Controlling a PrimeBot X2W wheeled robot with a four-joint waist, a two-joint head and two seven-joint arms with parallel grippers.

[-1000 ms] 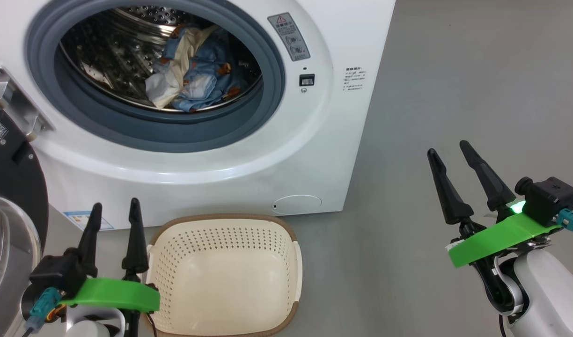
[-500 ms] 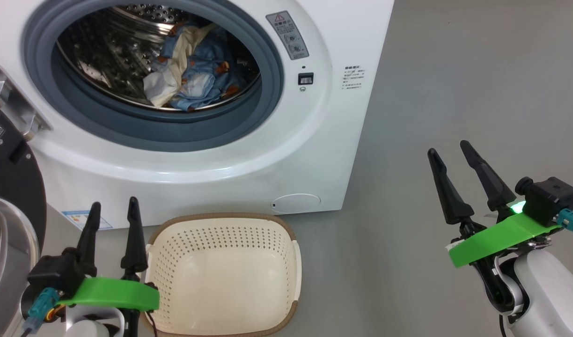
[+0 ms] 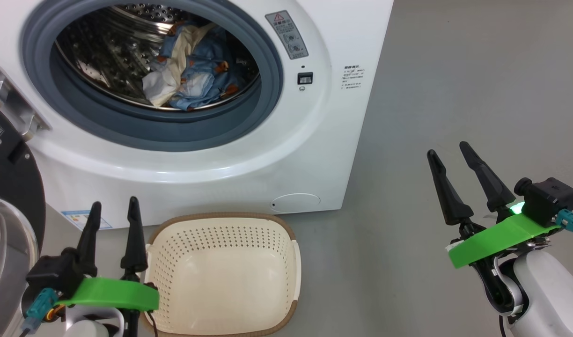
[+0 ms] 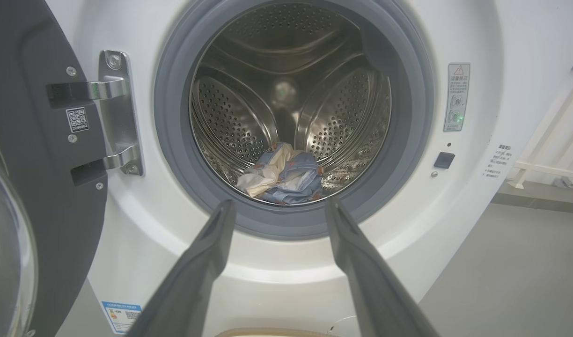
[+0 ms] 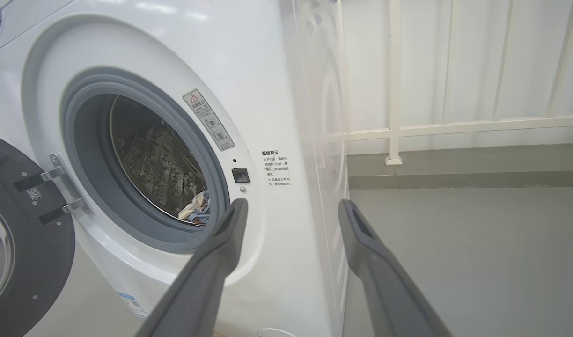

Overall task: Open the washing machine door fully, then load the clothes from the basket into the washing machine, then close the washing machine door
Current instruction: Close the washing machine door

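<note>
The washing machine door (image 3: 8,187) stands swung open at the head view's left edge. The clothes (image 3: 193,75) lie inside the washing machine (image 3: 221,164) at upper left, and the basket (image 3: 221,234) sits at bottom centre. The left gripper (image 3: 115,203) is at lower left and the right gripper (image 3: 447,148) at right — both with fingers apart, holding nothing. In the left wrist view the clothes lie mid-frame in the drum (image 4: 342,121), with the door at the left. In the right wrist view the door is at lower left — the clothes peek out at the drum's edge.
</note>
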